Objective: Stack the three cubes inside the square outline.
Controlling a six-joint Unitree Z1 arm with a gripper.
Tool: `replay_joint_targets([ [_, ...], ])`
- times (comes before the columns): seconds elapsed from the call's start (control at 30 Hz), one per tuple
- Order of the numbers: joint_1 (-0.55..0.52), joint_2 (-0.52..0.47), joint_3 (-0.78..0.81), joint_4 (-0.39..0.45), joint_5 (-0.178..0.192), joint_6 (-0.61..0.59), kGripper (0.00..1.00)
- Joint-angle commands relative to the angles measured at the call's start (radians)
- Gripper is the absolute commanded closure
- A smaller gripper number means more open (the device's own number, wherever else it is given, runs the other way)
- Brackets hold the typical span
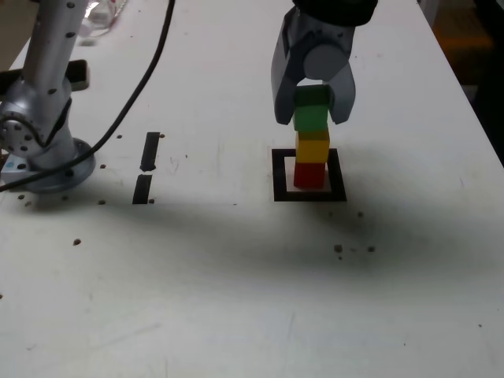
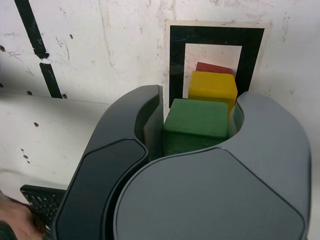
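No readable writing anywhere. The grey gripper [image 1: 313,110] clamps the matte green cube [image 1: 312,114] just above yellow cube [image 1: 313,147] and red cube [image 1: 309,175] inside the black tape square outline [image 1: 279,175]; only the wrist view shows a keyboard corner [image 2: 42,202].

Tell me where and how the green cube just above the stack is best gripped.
Grip the green cube on its two opposite flat side faces, coming straight down from above. It is held just above the yellow cube and red cube, so a sideways approach would likely topple the stack. The gripper already straddles it this way.
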Motion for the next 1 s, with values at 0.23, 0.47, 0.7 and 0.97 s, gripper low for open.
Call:
replay_joint_targets([
  [0.23, -0.005, 0.012, 0.005, 0.008, -0.017, 0.011, 0.65],
  [0.47, -0.005, 0.017, 0.005, 0.006, -0.019, 0.019, 0.54],
  [0.7, -0.005, 0.021, 0.002, 0.006, -0.019, 0.03, 0.37],
  [0.97, -0.005, 0.021, -0.004, -0.003, -0.017, 0.046, 0.29],
])
